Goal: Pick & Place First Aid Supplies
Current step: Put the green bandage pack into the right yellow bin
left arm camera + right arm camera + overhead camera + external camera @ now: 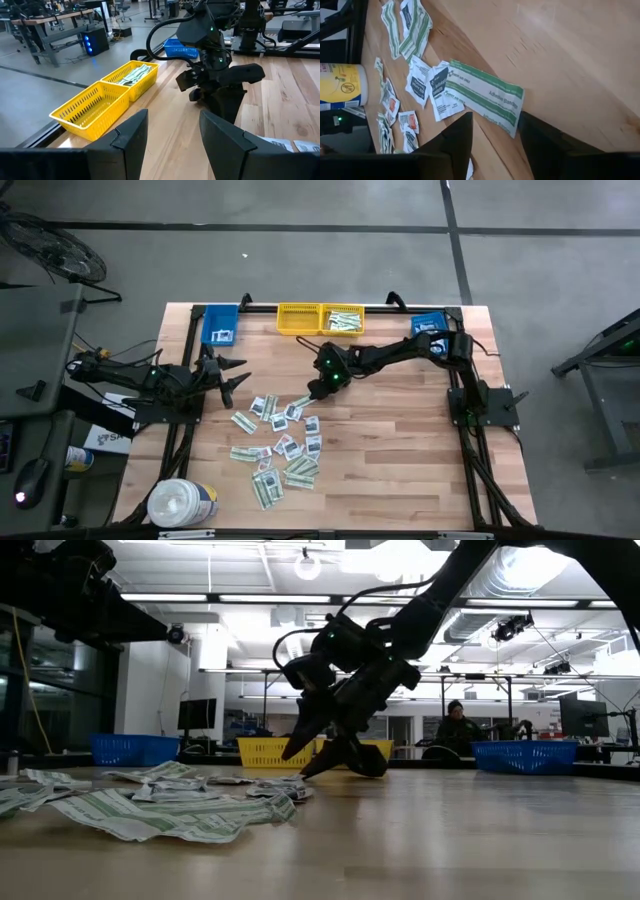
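Right wrist view only: right gripper (492,131) parted, empty, over green strip (485,96)

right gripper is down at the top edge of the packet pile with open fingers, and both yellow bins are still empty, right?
Not quite. One yellow bin already holds green-white packets, as the high view shows; only the other yellow bin is empty. The rest holds: the right gripper is open at the top edge of the packet pile.

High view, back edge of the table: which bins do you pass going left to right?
Blue bin → empty yellow bin → yellow bin with strips → second blue bin, partly under the right arm.
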